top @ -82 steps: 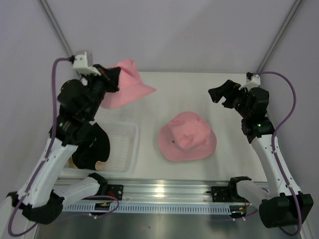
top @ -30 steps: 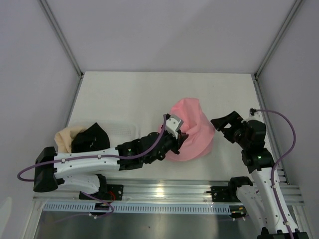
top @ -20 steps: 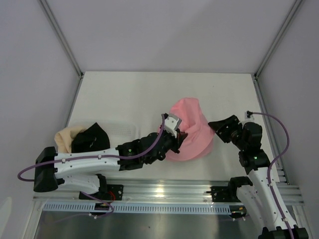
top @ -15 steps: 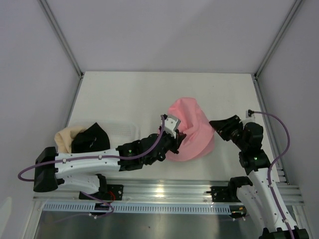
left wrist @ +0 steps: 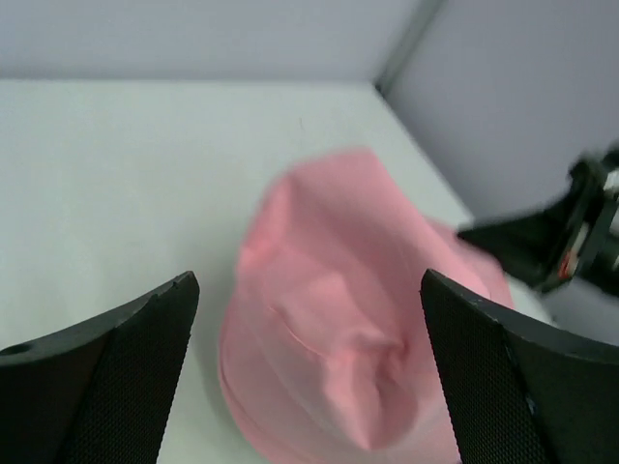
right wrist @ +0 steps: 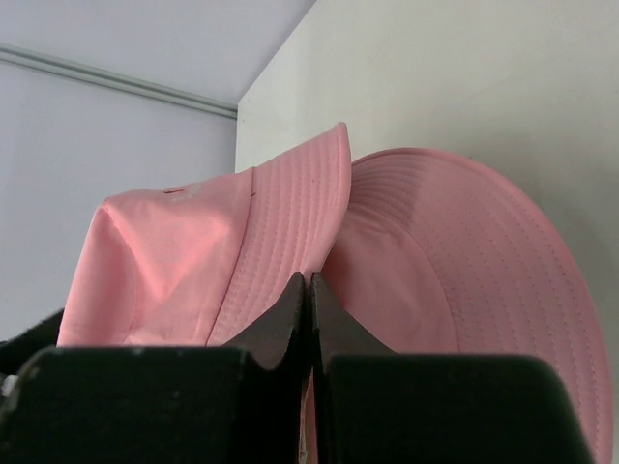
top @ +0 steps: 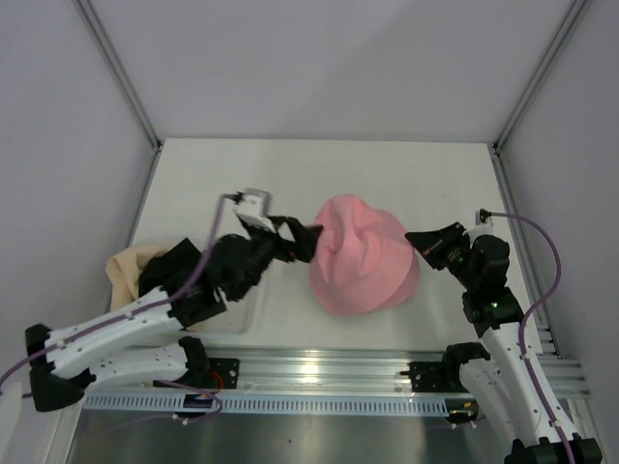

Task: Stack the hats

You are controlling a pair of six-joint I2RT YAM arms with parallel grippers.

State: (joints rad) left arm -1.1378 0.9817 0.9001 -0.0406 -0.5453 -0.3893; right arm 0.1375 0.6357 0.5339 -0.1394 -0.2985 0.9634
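Two pink hats lie one on the other at the table's middle; the upper pink hat (top: 356,246) (left wrist: 338,319) (right wrist: 193,261) is crumpled, and the lower pink hat (top: 382,290) (right wrist: 455,271) shows its brim beneath. My left gripper (top: 308,240) (left wrist: 309,382) hangs open just left of them, holding nothing. My right gripper (top: 416,239) (right wrist: 309,280) is shut, its tips pinched at the upper hat's brim on the right side. At the left, partly under my left arm, sit a black hat (top: 174,271) and a beige hat (top: 121,273).
The clear plastic tray (top: 253,290) lies at the left under the black and beige hats, largely hidden by my left arm. Frame posts stand at the back corners. The metal rail (top: 319,372) runs along the near edge.
My left gripper opened, let go of the upper pink hat and drew back to the left. My right gripper closed on that hat's brim.
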